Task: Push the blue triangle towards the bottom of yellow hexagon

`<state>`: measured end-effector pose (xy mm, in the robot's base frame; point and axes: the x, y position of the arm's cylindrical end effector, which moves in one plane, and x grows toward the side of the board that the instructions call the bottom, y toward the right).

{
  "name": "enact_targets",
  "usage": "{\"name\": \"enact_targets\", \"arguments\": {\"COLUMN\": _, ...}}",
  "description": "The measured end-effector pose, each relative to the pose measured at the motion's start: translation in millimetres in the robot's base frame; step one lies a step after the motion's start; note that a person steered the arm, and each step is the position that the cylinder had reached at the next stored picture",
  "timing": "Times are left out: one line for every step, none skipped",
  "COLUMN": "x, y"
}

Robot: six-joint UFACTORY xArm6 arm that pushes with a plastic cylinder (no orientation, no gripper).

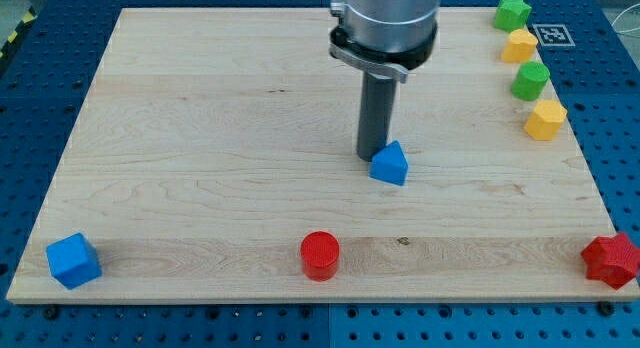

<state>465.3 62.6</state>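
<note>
Camera view | my tip [371,157] touching blue triangle [390,165], its left | no claw fitted

1. The board [200,108] carries everything. The blue triangle [390,164] sits a bit right of its middle.
2. The tip [374,156] is right up against the triangle's upper-left side.
3. Down the view's right edge runs a column: green star [512,12] at the top, then yellow block [519,45], green block [530,80] and yellow hexagon [545,119] lowest, well right of the triangle and a little higher.
4. Along the view's bottom: blue cube [73,260] in the left corner, red cylinder [320,255] in the middle, red star [612,260] in the right corner.
</note>
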Motion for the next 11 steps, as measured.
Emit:
{"name": "enact_targets", "arguments": {"x": 5.6, "y": -5.1}}
{"name": "enact_targets", "arguments": {"x": 27.8, "y": -5.3}}
{"name": "enact_targets", "arguments": {"x": 41.9, "y": 8.1}}
{"name": "enact_targets", "arguments": {"x": 58.7, "y": 37.7}}
{"name": "enact_targets", "arguments": {"x": 72.2, "y": 57.9}}
{"name": "enact_targets", "arguments": {"x": 86.5, "y": 89.0}}
{"name": "enact_targets", "arguments": {"x": 86.9, "y": 108.4}}
{"name": "enact_targets", "arguments": {"x": 85.8, "y": 110.1}}
{"name": "enact_targets", "arguments": {"x": 85.8, "y": 132.3}}
{"name": "enact_targets", "arguments": {"x": 83.7, "y": 155.3}}
{"name": "enact_targets", "arguments": {"x": 77.5, "y": 172.1}}
